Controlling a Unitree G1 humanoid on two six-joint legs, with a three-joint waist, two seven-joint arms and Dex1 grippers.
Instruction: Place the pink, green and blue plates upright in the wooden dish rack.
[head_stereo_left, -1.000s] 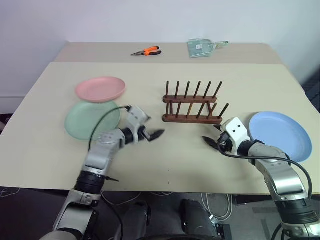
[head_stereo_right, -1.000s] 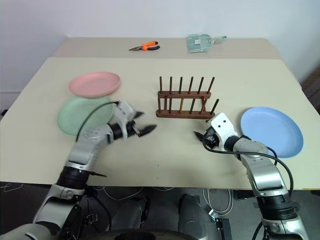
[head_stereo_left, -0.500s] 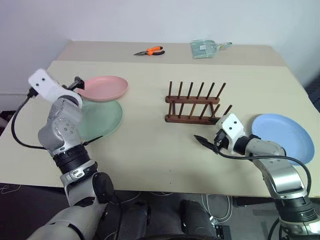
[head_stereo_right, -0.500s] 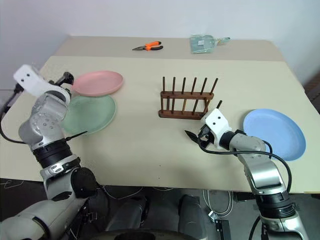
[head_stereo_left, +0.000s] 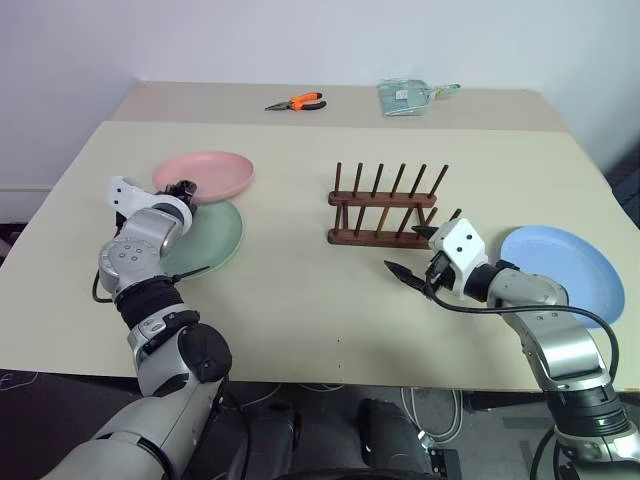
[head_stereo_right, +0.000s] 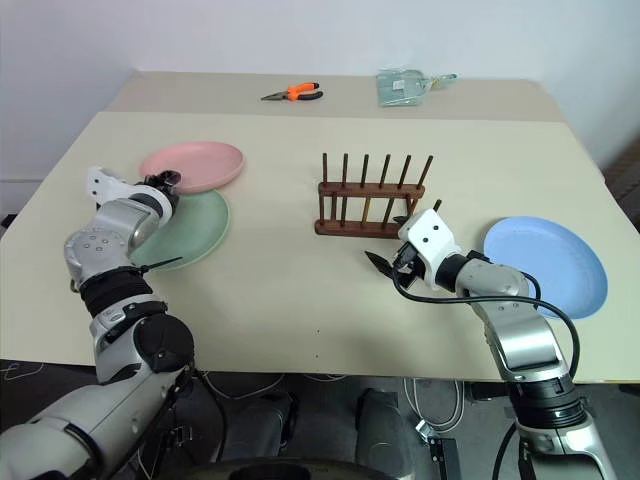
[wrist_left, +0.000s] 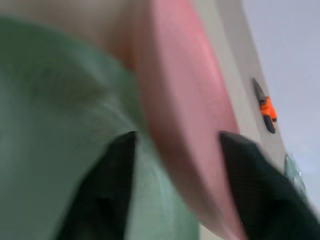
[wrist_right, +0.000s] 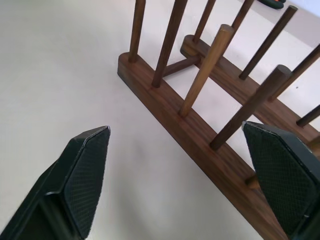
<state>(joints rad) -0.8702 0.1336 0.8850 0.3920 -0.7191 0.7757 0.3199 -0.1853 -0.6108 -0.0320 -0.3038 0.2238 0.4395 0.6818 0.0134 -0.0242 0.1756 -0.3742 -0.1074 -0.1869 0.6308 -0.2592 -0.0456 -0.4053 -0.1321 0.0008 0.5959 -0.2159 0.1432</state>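
Pink plate's rim sits between left claw's fingers.

Head stereo cams look down over table, wrist cams close-up

Two silver-grey metal arms with black joint rings, white boxy wrist housings and thin black cables looping alongside; each gripper has two black, finely textured, pointed fingers.

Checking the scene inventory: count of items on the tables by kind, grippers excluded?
Plates: 3 (pink plate, green plate, blue plate)
Wooden dish rack: 1
Orange-handled pliers: 1
Clear packet: 1
Total: 6
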